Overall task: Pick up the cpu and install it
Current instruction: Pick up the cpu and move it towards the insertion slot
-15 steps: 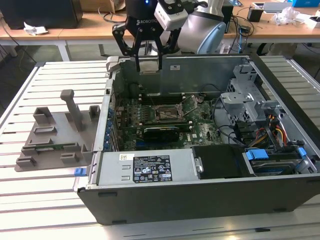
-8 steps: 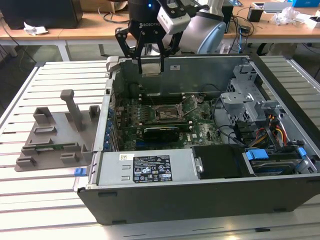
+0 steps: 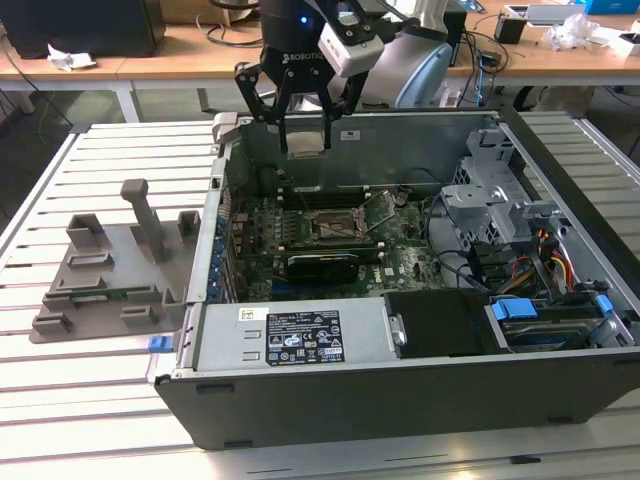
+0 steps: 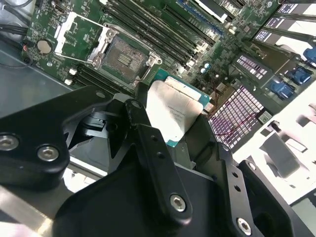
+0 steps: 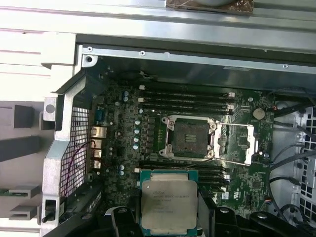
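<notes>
Grey fixture plate (image 3: 100, 275) on desk (image 3: 70, 420), exterior view's left. Tool (image 3: 306, 146) clamped on the cpu (image 5: 169, 202) by its edges, held in the air over open computer case (image 3: 400, 400), clear of socket (image 3: 332, 225) below, load frame flipped open. Drive cage (image 3: 490, 200) further right.

Dull silver cpu (image 5: 169, 203) with dark-green rim; black gripper (image 3: 307, 145). Green motherboard (image 5: 116, 116), black slots (image 5: 187, 98), dark grey case (image 3: 400, 410). Fixture plate (image 3: 90, 275) is plain grey, table (image 3: 100, 400) white and slatted.
</notes>
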